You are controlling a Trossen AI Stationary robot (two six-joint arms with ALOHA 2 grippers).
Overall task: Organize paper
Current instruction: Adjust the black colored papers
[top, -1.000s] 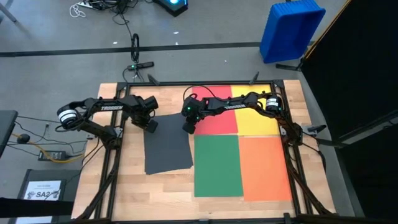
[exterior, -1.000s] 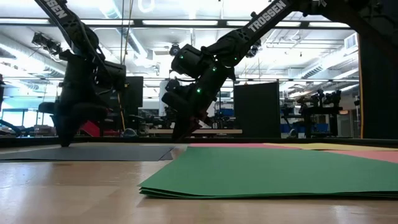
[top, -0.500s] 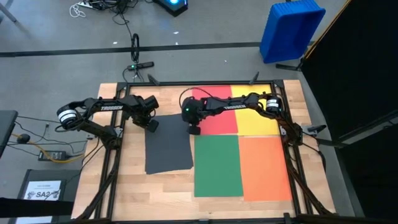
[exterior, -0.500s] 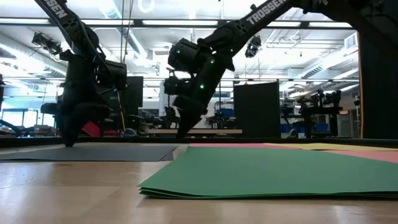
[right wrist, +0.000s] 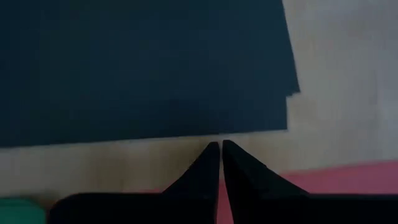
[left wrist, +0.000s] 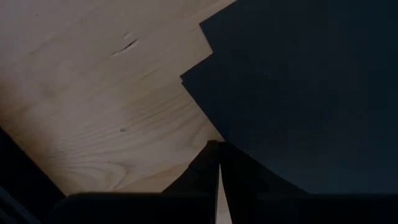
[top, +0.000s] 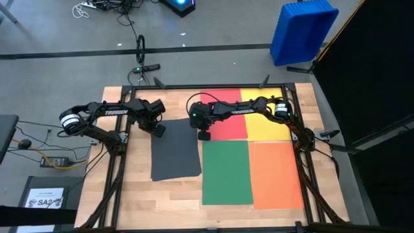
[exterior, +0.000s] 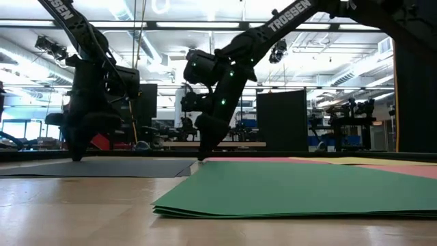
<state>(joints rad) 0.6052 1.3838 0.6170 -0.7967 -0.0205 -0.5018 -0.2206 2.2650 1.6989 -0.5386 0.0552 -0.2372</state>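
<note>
Wooden bench (top: pixel 174 194) under us: dark grey paper (top: pixel 174 155) left of centre; red paper (top: pixel 229 123), yellow paper (top: pixel 266 126), green paper (top: pixel 226 171), orange paper (top: pixel 275 175) in tidy block on right. Left gripper (top: pixel 158 131) on dark grey sheet's far-left corner, fingers (left wrist: pixel 208 165) pinched together. Right gripper (top: pixel 204 136) at near-left corner of red sheet, just beside dark grey one, fingers (right wrist: pixel 211 163) closed, nothing held.

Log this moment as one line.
left gripper: shut, at dark grey paper corner | right gripper: shut, by red paper edge | nothing held
</note>
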